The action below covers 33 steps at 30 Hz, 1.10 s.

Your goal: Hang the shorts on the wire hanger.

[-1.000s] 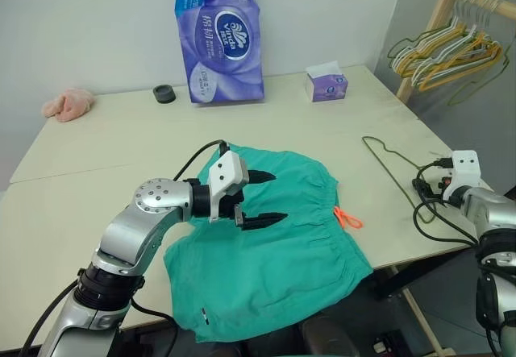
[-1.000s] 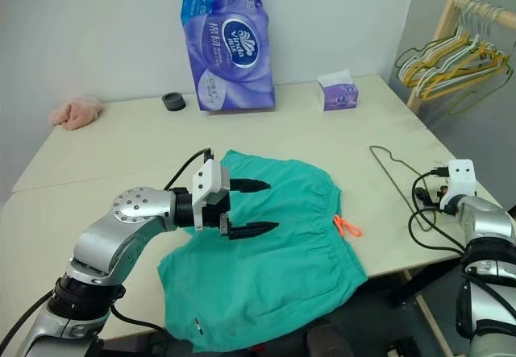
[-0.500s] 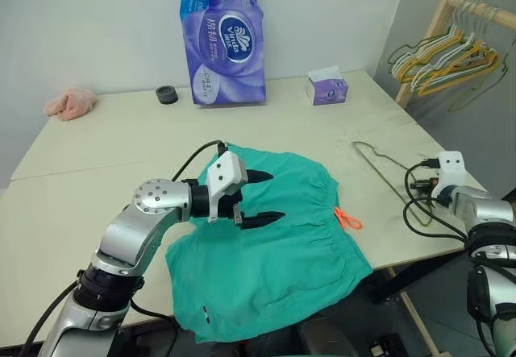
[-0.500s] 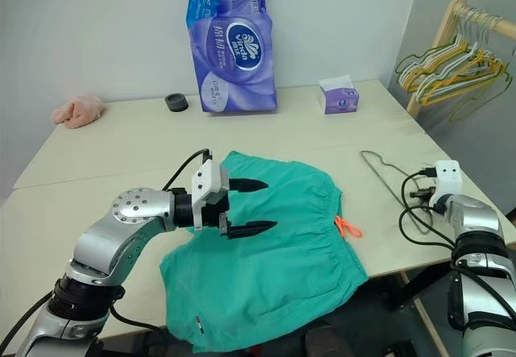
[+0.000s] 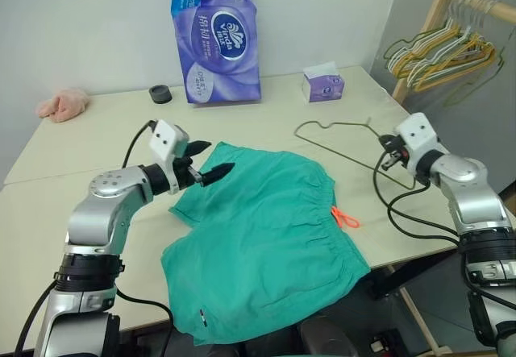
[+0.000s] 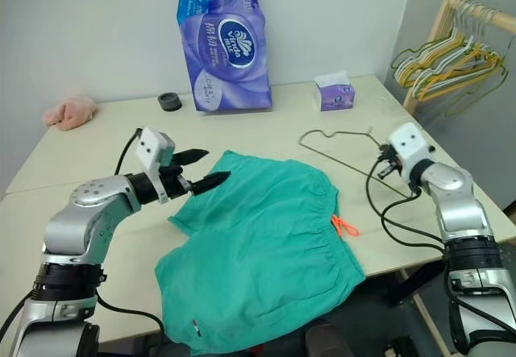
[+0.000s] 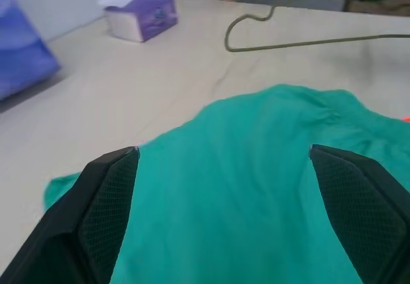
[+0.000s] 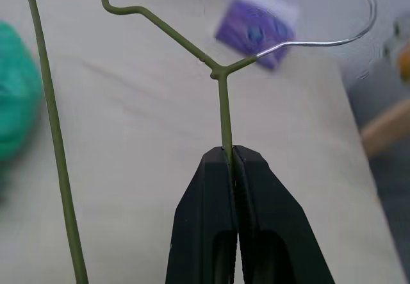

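The teal-green shorts (image 5: 266,236) lie flat near the table's front edge, with the orange drawstring (image 5: 345,217) at their right side. My left gripper (image 5: 216,155) is open. It hovers over the shorts' far left corner with nothing between its fingers (image 7: 109,188). My right gripper (image 8: 232,150) is shut on the thin olive wire hanger (image 8: 223,111), pinching the wire just below the hook's neck. The hanger is held off the table, right of the shorts, and its triangle reaches left toward them.
A tall purple tissue pack (image 5: 216,39) stands at the table's back. A black ring (image 5: 160,93) and a pink cloth lump (image 5: 60,105) lie to its left, a small purple tissue box (image 5: 323,83) to its right. A wooden rack of hangers (image 5: 439,47) stands beyond the table's right edge.
My right gripper has shut on the hanger, then lifted it and carried it left toward the shorts. My left gripper, still open, has moved from the middle of the shorts to their far left corner.
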Available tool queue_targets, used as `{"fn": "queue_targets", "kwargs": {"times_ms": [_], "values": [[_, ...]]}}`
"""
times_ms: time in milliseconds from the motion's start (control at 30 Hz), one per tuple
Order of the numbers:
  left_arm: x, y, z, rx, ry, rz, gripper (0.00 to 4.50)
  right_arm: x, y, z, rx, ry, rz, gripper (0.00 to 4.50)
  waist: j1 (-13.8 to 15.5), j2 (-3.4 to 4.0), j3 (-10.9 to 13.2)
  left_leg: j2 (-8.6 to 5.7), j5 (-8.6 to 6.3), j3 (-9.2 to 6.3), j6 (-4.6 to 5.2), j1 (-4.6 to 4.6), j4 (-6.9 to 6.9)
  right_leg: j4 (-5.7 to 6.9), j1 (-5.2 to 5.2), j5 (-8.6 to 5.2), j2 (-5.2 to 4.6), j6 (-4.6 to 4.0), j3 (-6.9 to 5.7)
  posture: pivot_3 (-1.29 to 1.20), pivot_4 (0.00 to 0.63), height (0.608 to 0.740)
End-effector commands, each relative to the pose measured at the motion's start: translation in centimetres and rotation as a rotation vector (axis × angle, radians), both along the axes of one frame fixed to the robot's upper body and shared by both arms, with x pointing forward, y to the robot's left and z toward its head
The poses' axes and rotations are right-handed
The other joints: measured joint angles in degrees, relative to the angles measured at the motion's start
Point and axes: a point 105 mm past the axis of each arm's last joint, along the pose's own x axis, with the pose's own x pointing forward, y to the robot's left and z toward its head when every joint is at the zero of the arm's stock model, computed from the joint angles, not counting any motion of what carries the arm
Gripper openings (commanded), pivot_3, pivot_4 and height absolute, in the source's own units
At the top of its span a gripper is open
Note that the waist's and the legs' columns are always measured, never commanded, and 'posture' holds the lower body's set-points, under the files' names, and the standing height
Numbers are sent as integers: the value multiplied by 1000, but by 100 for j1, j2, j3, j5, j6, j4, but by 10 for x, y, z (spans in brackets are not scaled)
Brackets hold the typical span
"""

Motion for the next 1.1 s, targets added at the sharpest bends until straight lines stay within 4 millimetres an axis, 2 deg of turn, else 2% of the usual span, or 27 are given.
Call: {"fn": "queue_targets", "kwargs": {"times_ms": [33, 167, 267, 333, 400, 633, 867, 967, 1100], "values": [[0, 2, 24, -119, 16, -27, 4500, -7, 35, 31, -133, -175, 185, 40, 8, 0, 0, -4, 0, 0, 0, -2, 0, 0, -1, 4, -6, -4, -1, -262, 53, 740], [-11, -5, 22, -150, 111, -119, 4500, -22, 72, 36, -245, -265, 399, 40, -10, 0, 0, -8, 0, -1, -1, -5, 0, -4, -2, 14, -16, -20, -4, -263, 49, 740], [-25, -7, 5, -89, 210, -187, 4500, -37, 101, 40, -320, -347, 554, 40, -51, 0, 0, -7, 0, -7, -1, -5, -2, -3, -6, 13, -16, -20, -7, -261, 45, 740], [-27, -6, -3, -47, 238, -193, 4500, -43, 113, 41, -358, -384, 627, 40, -68, 0, -1, -6, 0, -7, -2, -3, -6, 1, -8, 14, -15, -20, -6, -261, 44, 740], [-25, -4, -8, -10, 237, -179, 4500, -47, 119, 43, -375, -409, 668, 40, -67, 0, -1, -6, 0, -8, -2, -2, -4, 3, -7, 14, -15, -22, -7, -262, 43, 740], [-46, -15, -30, 74, 295, -305, 4500, -56, 138, 57, -389, -475, 762, 40, -52, 0, -1, -7, 1, -19, -3, -1, 2, 5, -3, 17, -16, -25, -17, -263, 44, 740], [-40, -18, -33, 75, 289, -295, 4500, -61, 144, 62, -374, -484, 790, 40, -25, 0, -1, -7, 1, -24, -2, -3, 2, 5, -2, 17, -18, -25, -23, -267, 47, 740], [-42, -20, -35, 69, 295, -309, 3924, -62, 144, 62, -364, -476, 792, 0, -19, 0, -1, -7, 1, -24, -2, -3, 2, 5, -2, 17, -18, -25, -24, -268, 48, 740], [-50, -22, -41, 82, 314, -346, 2686, -64, 146, 62, -353, -472, 798, 0, -23, 0, -1, -7, 1, -24, -2, -2, 2, 5, -3, 17, -18, -25, -24, -269, 50, 740]]}}
